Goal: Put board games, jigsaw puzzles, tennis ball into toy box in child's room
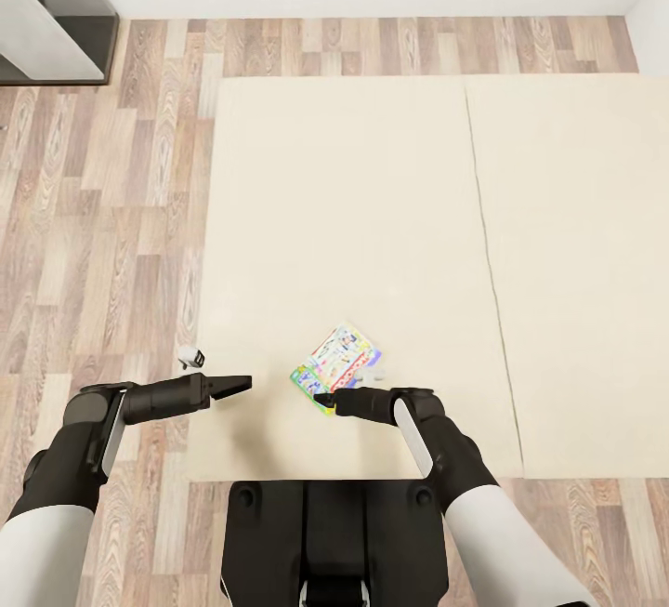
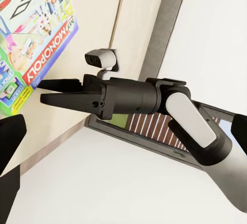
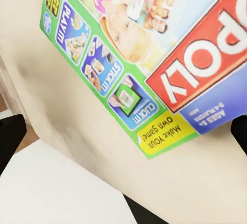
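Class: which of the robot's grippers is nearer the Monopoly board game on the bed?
Right. The right gripper sits at the Monopoly board game's near edge; the left gripper hangs off to its left, apart.

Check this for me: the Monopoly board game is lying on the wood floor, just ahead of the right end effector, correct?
Not quite. The Monopoly board game lies on the cream bed, not the floor, as the head view shows. It is just ahead of the right end effector.

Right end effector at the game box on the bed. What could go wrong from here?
1. The game box lies flat on the bed, so the right end effector, tips at its near edge, may push it along rather than get under it.
2. It sits near the bed's front edge; a slip could drop it to the floor.
3. The left end effector hovers close by, so a sideways sweep may clash.
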